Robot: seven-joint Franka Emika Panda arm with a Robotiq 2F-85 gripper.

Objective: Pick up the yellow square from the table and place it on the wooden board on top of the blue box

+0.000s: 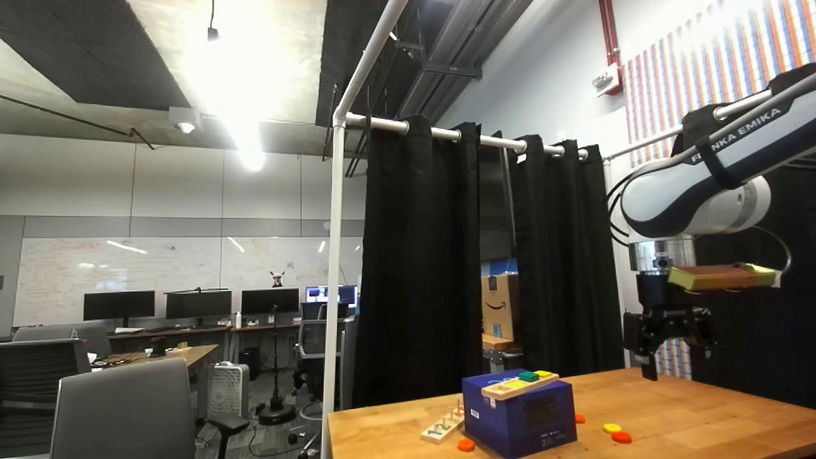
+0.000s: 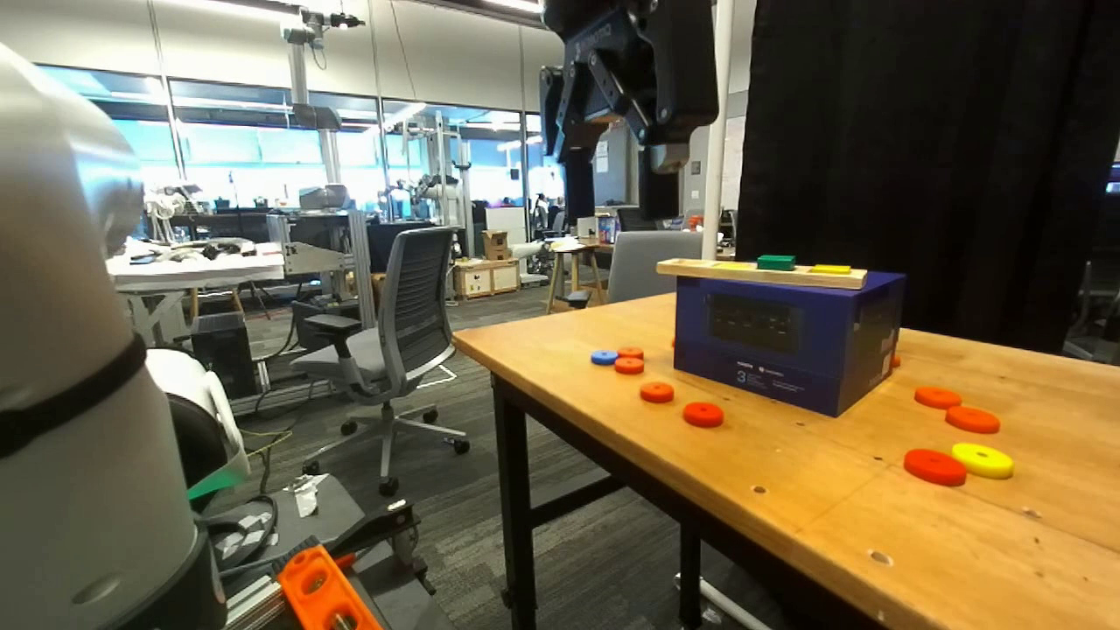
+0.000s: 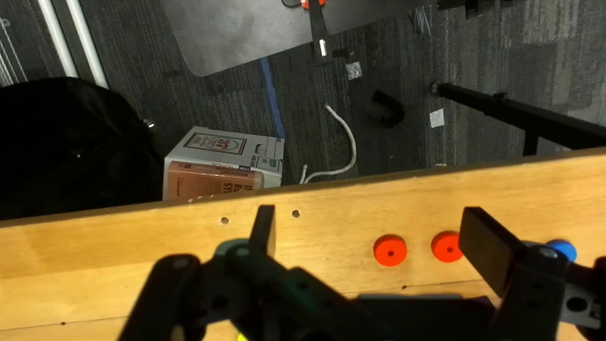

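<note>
1. The yellow square [image 2: 831,269] is lying on the wooden board [image 2: 735,273], toward one end, just beside a green piece [image 2: 776,262] (in an exterior view a further yellow patch [image 1: 514,384] is showing on the green piece's other side, and whether it is a block or a coloured slot I cannot tell).
2. The wooden board is resting on top of the blue box [image 2: 814,350] in both exterior views, one end jutting past the box's edge.
3. The blue box is standing on the table [image 2: 840,472].
4. The gripper [image 2: 619,206] is hanging over the table, well apart from the wooden board; its jaws are standing wide apart, and in the wrist view its fingers [image 3: 490,255] are showing with two orange-red discs [image 3: 390,250] lying on the wood below.
5. Discs of that colour are lying near the blue box, a blue disc [image 2: 604,357] is sitting close by, and a yellow disc [image 2: 982,460] is lying just beside a red disc [image 2: 934,467].
6. A pale peg board [image 1: 444,426] marked with numbers is lying on the table beside the blue box.
7. In the wrist view a white carton [image 3: 213,142] is sitting beyond the table's edge, and a yellow sliver [image 3: 241,337] is showing at the bottom, too small to identify.
8. Black curtains [image 1: 417,268] are hanging behind the table.
</note>
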